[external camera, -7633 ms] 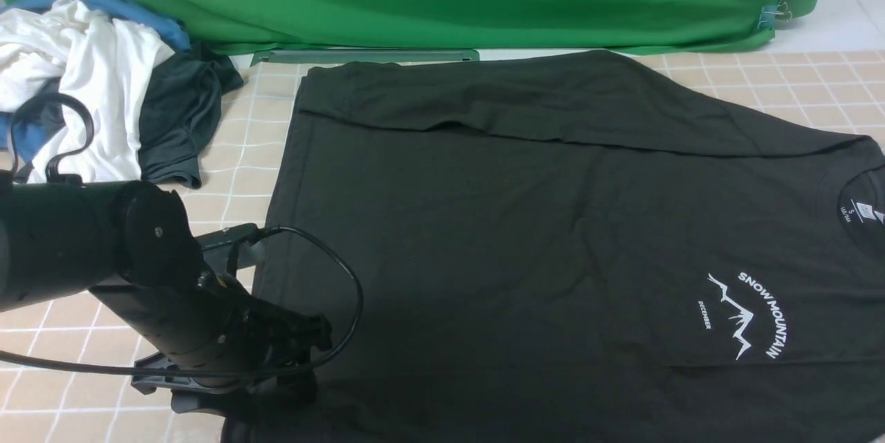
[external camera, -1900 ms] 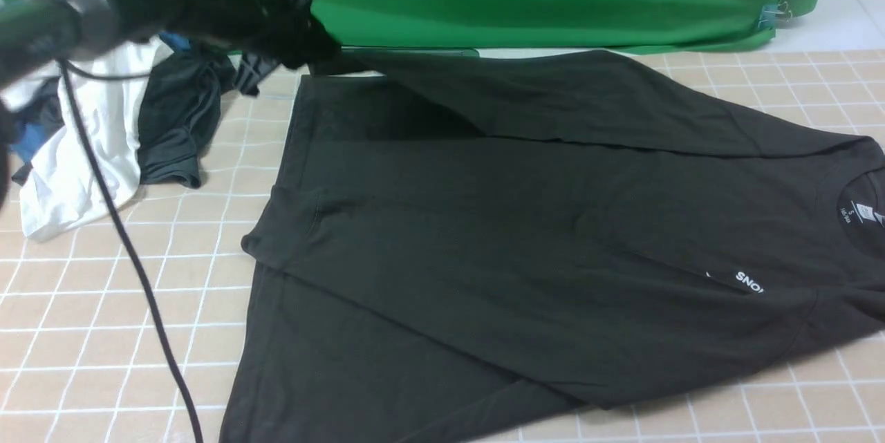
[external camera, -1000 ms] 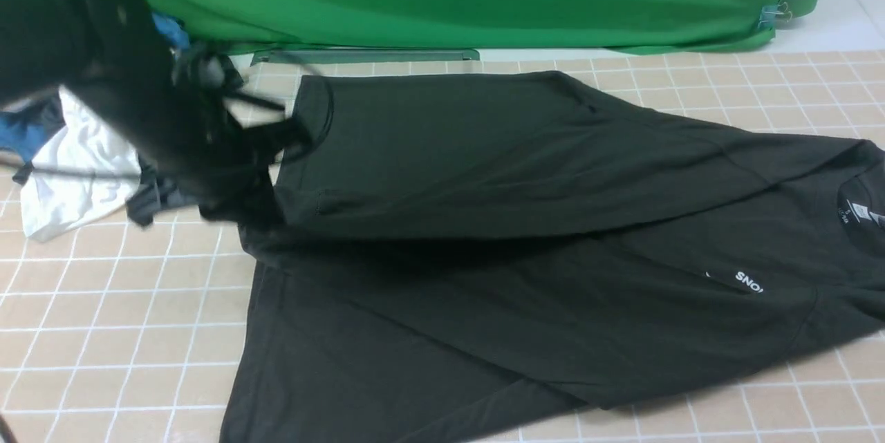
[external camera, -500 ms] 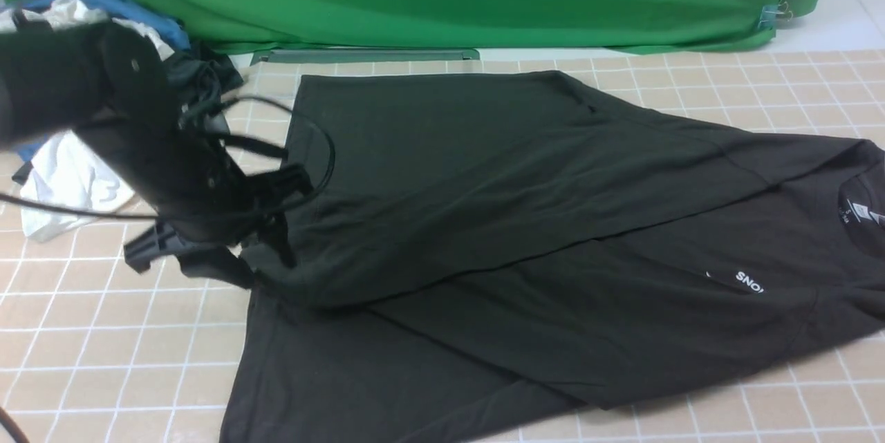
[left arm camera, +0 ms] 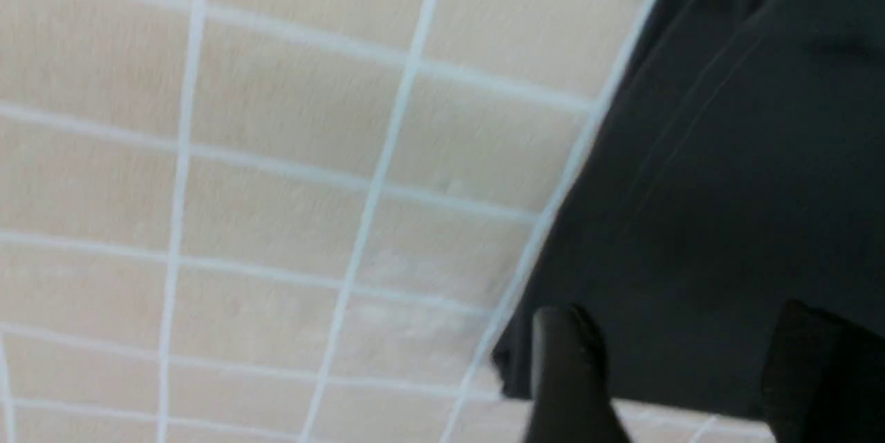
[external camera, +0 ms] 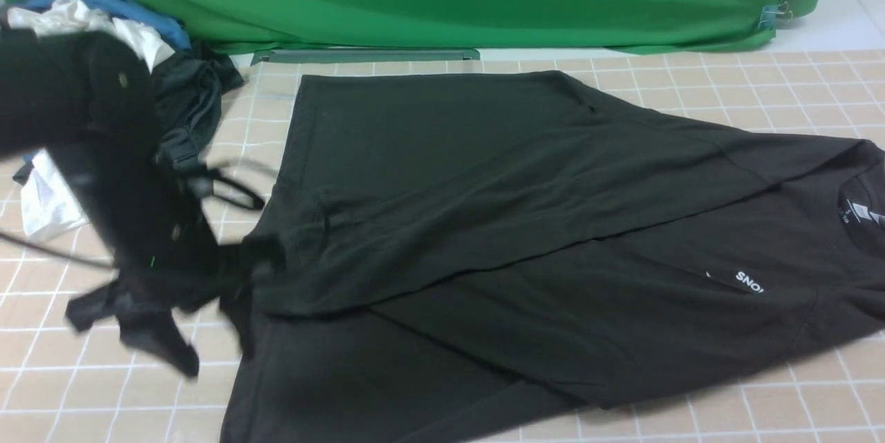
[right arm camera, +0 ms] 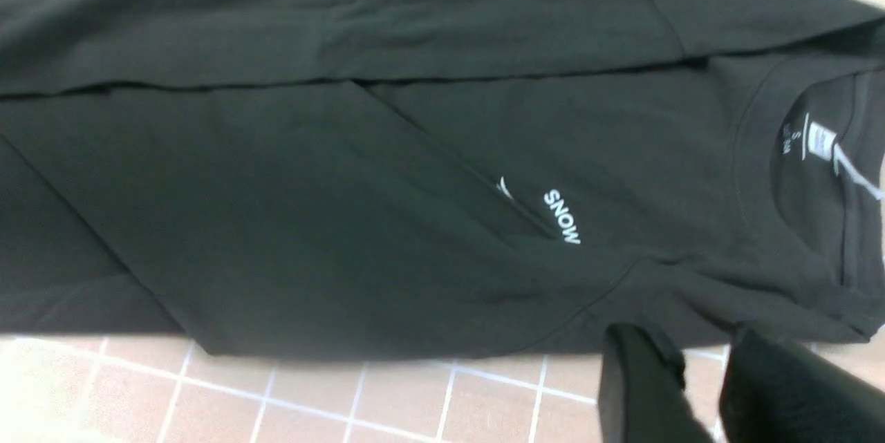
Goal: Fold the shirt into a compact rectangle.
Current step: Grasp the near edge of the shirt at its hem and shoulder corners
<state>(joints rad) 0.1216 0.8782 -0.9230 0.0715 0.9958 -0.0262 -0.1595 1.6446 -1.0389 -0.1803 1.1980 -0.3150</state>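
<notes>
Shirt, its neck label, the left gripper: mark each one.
shirt (external camera: 484,173), front view, on the folded-over far panel.
neck label (right arm camera: 821,140), right wrist view, on the white tag's middle.
left gripper (left arm camera: 681,322), left wrist view, midway between its fingertips.

Lettering on the shirt (right arm camera: 276,236)
The chest print (right arm camera: 561,216) is reading "SNOW" near the right claw (right arm camera: 698,353); the neck label (right arm camera: 821,140), farther off, is showing only blurred print.
</notes>
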